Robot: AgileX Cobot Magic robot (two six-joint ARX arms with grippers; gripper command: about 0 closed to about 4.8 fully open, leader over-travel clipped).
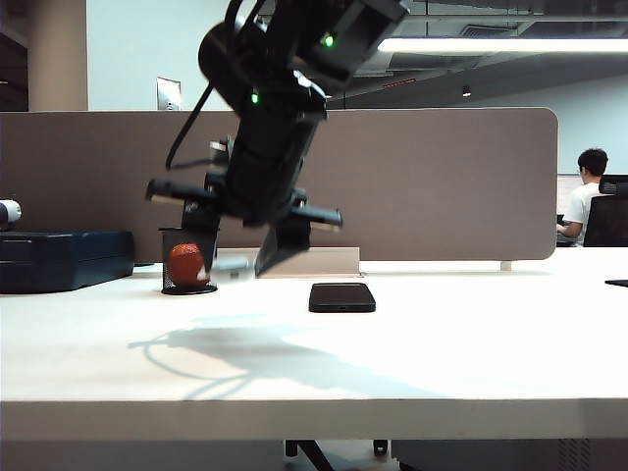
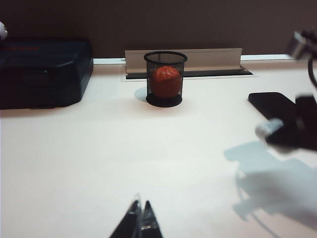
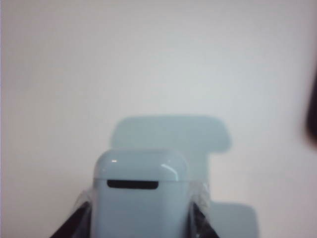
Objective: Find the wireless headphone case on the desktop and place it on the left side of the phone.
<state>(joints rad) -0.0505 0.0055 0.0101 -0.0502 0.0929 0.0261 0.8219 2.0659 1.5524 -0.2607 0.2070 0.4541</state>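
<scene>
The right claw (image 3: 141,218) is closed on the wireless headphone case (image 3: 140,193), its fingers pressing both flanks of the white pebble with the dark port slot facing the wrist camera. In the exterior view this claw (image 1: 240,263) hangs in the air above the tabletop (image 1: 442,353), tilted, with the case (image 1: 231,263) a pale blur at its tip, clear of the surface and casting a shadow below. The phone (image 1: 342,296) lies flat on the tabletop at about 4 o'clock from the held case, near but apart. A black mesh cup (image 1: 187,260) holding an orange ball (image 1: 185,264) stands at 9 o'clock from the case, and a dark blue box (image 1: 64,259) sits farther out at 9 o'clock. The left claw (image 2: 140,218) is held up above the tabletop, its tips together and holding nothing, with the mesh cup at its 12 o'clock, well apart.
</scene>
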